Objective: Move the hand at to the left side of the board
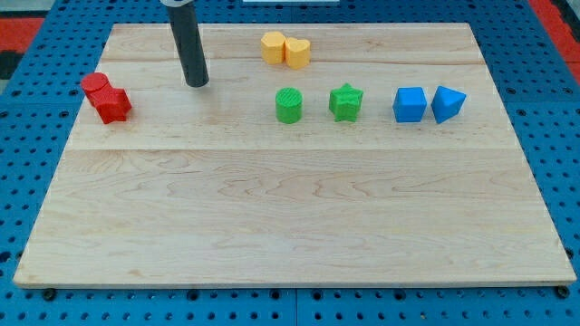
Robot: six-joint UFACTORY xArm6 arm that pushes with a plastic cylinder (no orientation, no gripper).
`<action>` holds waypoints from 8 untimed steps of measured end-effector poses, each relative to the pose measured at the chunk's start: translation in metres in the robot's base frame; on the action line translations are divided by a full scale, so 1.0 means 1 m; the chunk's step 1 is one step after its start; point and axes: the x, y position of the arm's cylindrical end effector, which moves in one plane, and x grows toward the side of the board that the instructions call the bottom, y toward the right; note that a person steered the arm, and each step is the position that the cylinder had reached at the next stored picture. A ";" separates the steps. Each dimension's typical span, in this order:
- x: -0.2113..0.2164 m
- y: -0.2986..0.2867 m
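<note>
Camera view, single frame, so you're reading everything off one angle. You have the wooden board [290, 226] sitting on a blue pegboard surface [27, 136], and the dark rod [188, 45] comes down from the view's top, left of centre. My tip [197, 83] rests on the board in its upper-left part. No jaws on this rig, so nothing opens or closes and nothing is held; the tip is clear of every block.

Where you'll find the blocks relative to the tip:
- Two red blocks at the view's left edge of the board, touching each other: a red cylinder [94, 86] and, just below and right of it, a red block [114, 105] whose shape you can't make out cleanly. Both sit to the left of the tip, slightly lower, near but apart from it.
- Yellow hexagon [273, 46] and yellow heart [297, 52], touching, up and to the right of the tip.
- Green cylinder [289, 105] to the right of the tip and a bit lower, then the green star [345, 101] near it, not touching.
- Blue cube [410, 104] and blue triangle [449, 104] furthest right, just beside each other, well apart from the tip.

Lower half of the board shows only wood grain.
</note>
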 end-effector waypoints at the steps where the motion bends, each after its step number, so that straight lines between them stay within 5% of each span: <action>1: -0.002 0.000; 8: -0.015 -0.042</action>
